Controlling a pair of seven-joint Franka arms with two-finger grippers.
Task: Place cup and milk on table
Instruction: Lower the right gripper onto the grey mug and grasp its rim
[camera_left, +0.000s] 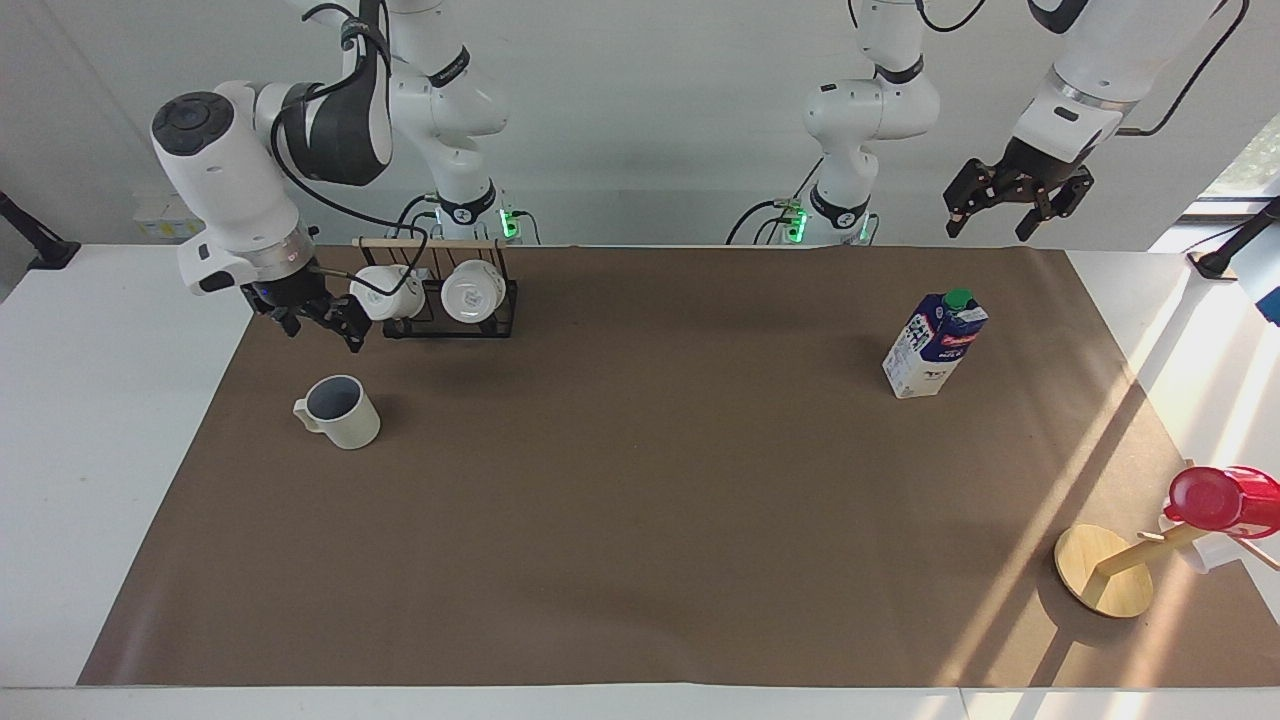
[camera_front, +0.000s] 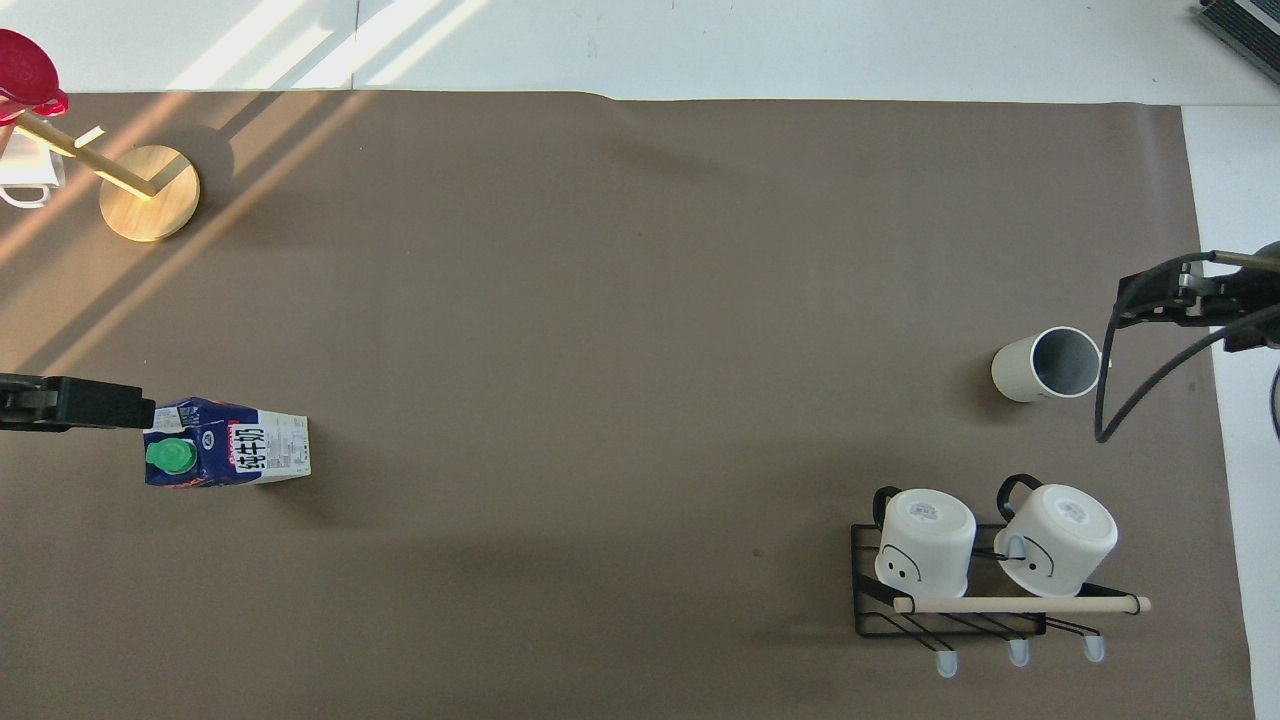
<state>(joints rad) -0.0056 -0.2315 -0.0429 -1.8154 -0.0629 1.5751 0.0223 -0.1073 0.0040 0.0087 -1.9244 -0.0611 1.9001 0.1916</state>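
Observation:
The cream-white cup (camera_left: 340, 412) stands upright on the brown mat of the table (camera_left: 640, 520), toward the right arm's end; it also shows in the overhead view (camera_front: 1045, 363). The milk carton (camera_left: 935, 345) stands upright on the mat toward the left arm's end, green cap up (camera_front: 225, 455). My right gripper (camera_left: 320, 325) is open and empty, in the air beside the mug rack, above the cup's handle side (camera_front: 1135, 305), not touching the cup. My left gripper (camera_left: 1010, 215) (camera_front: 140, 405) is open and empty, high above the mat's edge near the milk.
A black wire rack (camera_left: 440, 318) with two black-handled white mugs stands nearer to the robots than the cup (camera_front: 960, 610). A wooden stand (camera_left: 1105, 570) holding a red cup (camera_left: 1215, 500) sits at the mat's corner at the left arm's end (camera_front: 150, 190).

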